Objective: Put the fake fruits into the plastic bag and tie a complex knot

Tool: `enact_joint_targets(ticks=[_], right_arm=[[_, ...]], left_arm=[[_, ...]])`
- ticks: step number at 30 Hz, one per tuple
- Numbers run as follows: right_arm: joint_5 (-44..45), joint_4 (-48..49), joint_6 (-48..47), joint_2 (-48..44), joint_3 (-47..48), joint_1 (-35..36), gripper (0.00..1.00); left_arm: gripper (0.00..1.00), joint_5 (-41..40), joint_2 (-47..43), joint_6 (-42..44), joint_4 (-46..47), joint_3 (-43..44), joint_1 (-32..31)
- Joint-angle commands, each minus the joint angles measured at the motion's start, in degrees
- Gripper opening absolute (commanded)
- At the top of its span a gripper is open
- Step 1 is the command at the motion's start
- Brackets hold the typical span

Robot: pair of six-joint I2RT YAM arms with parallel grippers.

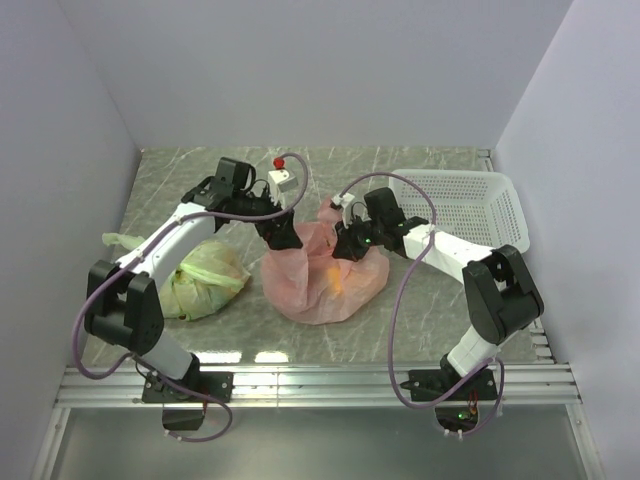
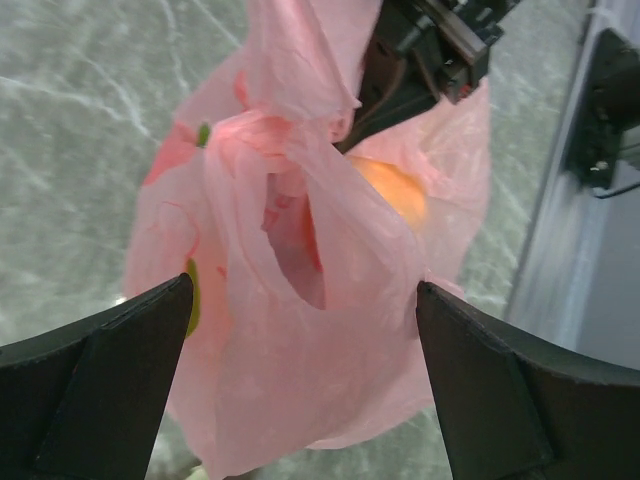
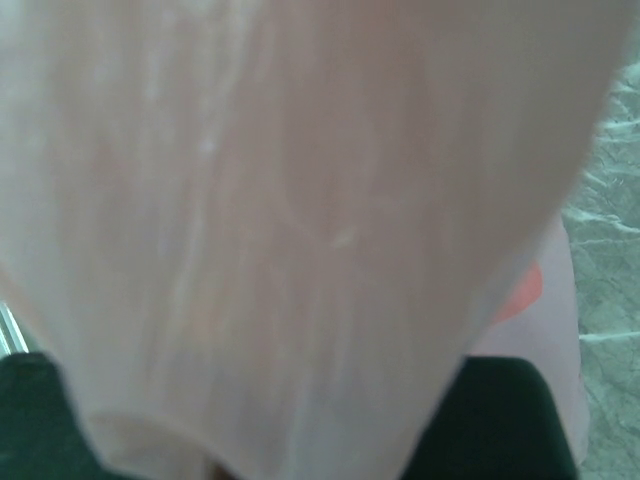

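a pale green plastic bag (image 1: 205, 278) lay on the left half of the table (image 1: 430, 300), bulging and crumpled, with a gathered tail of film pointing toward the left wall. a white perforated plastic basket (image 1: 470, 205) sat at the back right corner, well apart from the green bag, its far side close to the rear wall. the table surface was grey-green with a marble pattern. plain pale walls (image 1: 330, 70) enclosed it on three sides. a ribbed metal rail (image 1: 320, 385) ran along the near edge.
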Motion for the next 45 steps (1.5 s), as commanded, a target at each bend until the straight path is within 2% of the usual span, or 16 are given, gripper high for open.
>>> enact_joint_targets(ticks=[1, 9, 15, 17, 22, 28, 29, 30, 33, 35, 36, 39, 41, 43, 44, 45], right_arm=[[1.5, -1.2, -0.6, -0.2, 2.8, 0.4, 0.0], [3.3, -1.5, -0.7, -0.8, 3.0, 0.5, 0.0], [3.7, -1.0, -0.3, -1.6, 2.5, 0.4, 0.0], [3.6, -1.1, -0.2, -1.9, 2.6, 0.4, 0.0], [3.6, -1.6, -0.3, -1.6, 3.3, 0.6, 0.0], [3.6, -2.1, -0.9, -1.4, 3.7, 0.8, 0.0], [3.7, -2.2, -1.2, -1.3, 3.7, 0.9, 0.0], [3.8, -2.2, -1.5, -1.2, 3.7, 0.8, 0.0], [3.4, -2.7, -2.6, -0.8, 3.5, 0.7, 0.0], [3.3, -3.3, -3.1, -0.3, 3.5, 0.9, 0.0], [3.4, -3.1, -3.1, -0.2, 3.5, 0.8, 0.0], [3.6, -3.4, -3.9, 0.1, 3.4, 1.1, 0.0], [4.2, -4.4, -4.3, 0.7, 4.0, 1.1, 0.0], [4.1, -4.9, -4.4, 0.8, 4.3, 1.2, 0.0], [4.1, -4.3, -4.3, 0.6, 4.0, 1.1, 0.0], [4.0, -4.0, -4.2, 0.1, 3.8, 1.1, 0.0]], left_arm=[[0.99, 7.9, -0.5, -1.8, -0.3, 1.3, -0.3], [0.99, 2.1, -1.7, -4.0, -8.4, 6.0, -0.1], [0.99, -5.0, -4.9, -12.8, -5.5, 3.8, -0.5], [0.99, -9.8, -5.0, -14.3, -3.1, 3.4, -2.5], [0.99, -14.0, -1.4, -13.8, -0.8, 5.1, -5.9], [0.99, -13.5, 3.7, -11.7, -2.2, 6.6, -7.8], [0.95, -13.1, 4.1, -11.2, -2.8, 6.7, -7.7], [0.8, -12.6, 4.4, -10.9, -3.5, 7.0, -7.7], [0.52, -10.4, 3.7, -11.0, -3.8, 6.8, -5.9], [0.42, -10.6, 2.4, -10.8, -3.2, 6.2, -4.1], [0.3, -10.5, 1.9, -10.8, -3.0, 6.1, -3.4], [0.02, -7.0, -1.4, -11.4, -1.5, 5.4, 1.0], [0.01, -2.7, -3.9, -12.8, 2.1, 3.2, 4.9], [0.13, -0.7, -6.1, -11.0, 1.3, 1.1, 5.5], [0.17, 3.4, -6.3, -6.8, -0.6, 1.0, 5.5], [0.32, 5.2, -6.6, -5.3, -2.8, 0.2, 5.4]])
